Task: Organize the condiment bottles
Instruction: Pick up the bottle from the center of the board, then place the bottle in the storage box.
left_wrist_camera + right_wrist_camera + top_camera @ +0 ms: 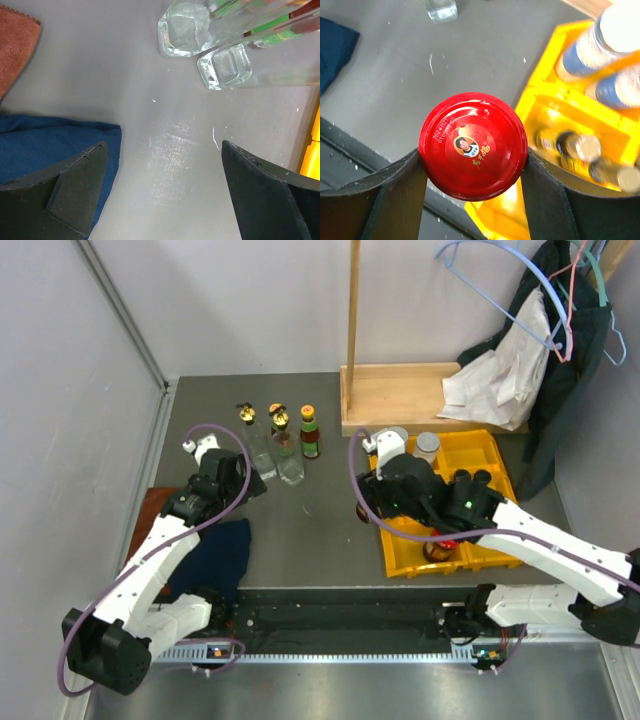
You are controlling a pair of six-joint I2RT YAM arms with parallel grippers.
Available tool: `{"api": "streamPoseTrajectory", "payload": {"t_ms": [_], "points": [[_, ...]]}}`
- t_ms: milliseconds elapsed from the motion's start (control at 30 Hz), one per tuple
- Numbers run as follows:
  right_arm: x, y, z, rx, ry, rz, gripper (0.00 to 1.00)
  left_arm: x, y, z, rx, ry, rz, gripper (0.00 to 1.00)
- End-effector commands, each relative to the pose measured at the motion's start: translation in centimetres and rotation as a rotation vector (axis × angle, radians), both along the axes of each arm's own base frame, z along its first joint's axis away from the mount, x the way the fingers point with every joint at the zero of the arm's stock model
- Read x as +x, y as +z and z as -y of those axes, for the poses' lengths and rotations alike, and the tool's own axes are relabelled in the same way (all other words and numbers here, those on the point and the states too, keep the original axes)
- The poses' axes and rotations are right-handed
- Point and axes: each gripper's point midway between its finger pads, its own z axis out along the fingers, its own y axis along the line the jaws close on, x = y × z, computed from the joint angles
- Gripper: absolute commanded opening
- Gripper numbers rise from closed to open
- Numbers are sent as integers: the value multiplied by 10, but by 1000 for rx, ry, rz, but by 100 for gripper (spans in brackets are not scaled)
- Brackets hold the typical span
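My right gripper point(474, 165) is shut on the red lid of a red-lidded jar point(473, 145), over the table just beyond the left edge of the yellow bin point(555, 107); in the top view the jar point(446, 541) shows at the left of the right gripper. Two silver-lidded pale jars point(587, 47) and small dark bottles point(575, 147) stand in the bin. Two tall clear gold-stoppered bottles point(262, 455) and two small dark bottles point(310, 435) stand at the back of the table. My left gripper point(162, 170) is open and empty over bare table, just in front of the clear bottles point(227, 65).
A blue cloth point(215, 555) and a brown cloth point(150, 510) lie at the left by the left arm. A wooden stand point(420, 395) with a post, clothes and hangers point(555, 330) fill the back right. A black rail point(340, 620) runs along the near edge.
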Motion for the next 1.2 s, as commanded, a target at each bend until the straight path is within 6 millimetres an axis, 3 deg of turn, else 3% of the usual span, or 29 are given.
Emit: {"api": "streamPoseTrajectory", "payload": {"t_ms": [0,167,400,700,1167], "points": [[-11,18,21,73,-46,24,0,10,15,6,-39,-10,68,99],[-24,17,47,77,-66,26,0,11,15,6,-41,-10,70,99],[-30,-6,64,34,-105,0,0,13,15,12,-63,-23,65,99],[-30,-44,69,6,-150,-36,0,12,14,13,-68,-28,60,99],[-20,-81,87,-6,-250,-74,0,15,12,16,-74,-30,52,99]]}}
